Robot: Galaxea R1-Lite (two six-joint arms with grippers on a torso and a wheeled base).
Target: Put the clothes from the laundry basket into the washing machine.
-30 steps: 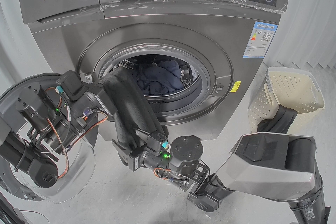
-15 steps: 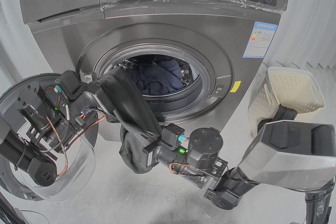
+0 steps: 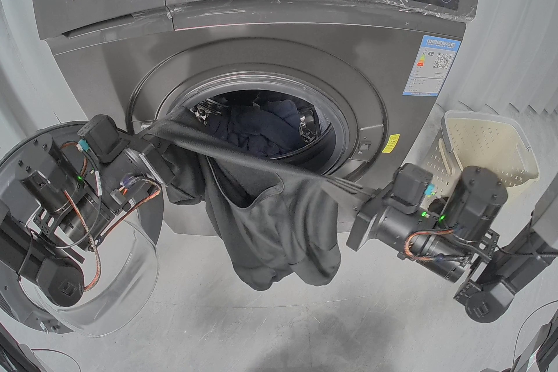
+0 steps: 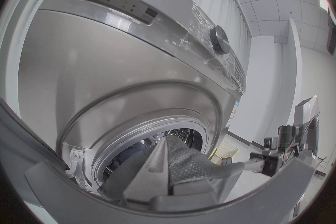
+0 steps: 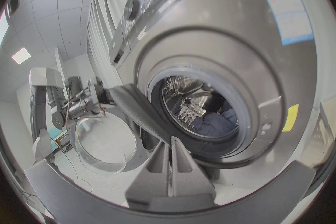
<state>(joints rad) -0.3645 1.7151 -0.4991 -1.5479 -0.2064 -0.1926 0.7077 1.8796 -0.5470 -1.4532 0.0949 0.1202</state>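
Observation:
A dark grey garment (image 3: 273, 228) is stretched in a taut band across the front of the washing machine (image 3: 261, 42), its loose part hanging toward the floor. My left gripper (image 3: 158, 145) is shut on one end by the left rim of the opening; the cloth (image 4: 196, 165) drapes over its fingers. Low at the right of the opening, my right gripper (image 3: 350, 200) is shut on the other end, with the fabric (image 5: 140, 112) pinched between its closed fingers (image 5: 162, 161). Dark blue clothes (image 3: 261, 129) lie in the drum. The cream laundry basket (image 3: 494, 146) stands at the right.
The machine's round glass door (image 3: 131, 280) hangs open at the left, under my left arm. Curtains run behind the machine and the basket. Bare grey floor (image 3: 244, 326) lies below the hanging garment.
My right gripper has swung right and upward, drawing the bunched garment out into a taut band with its body unfolding downward. My left gripper has shifted slightly left, holding its end.

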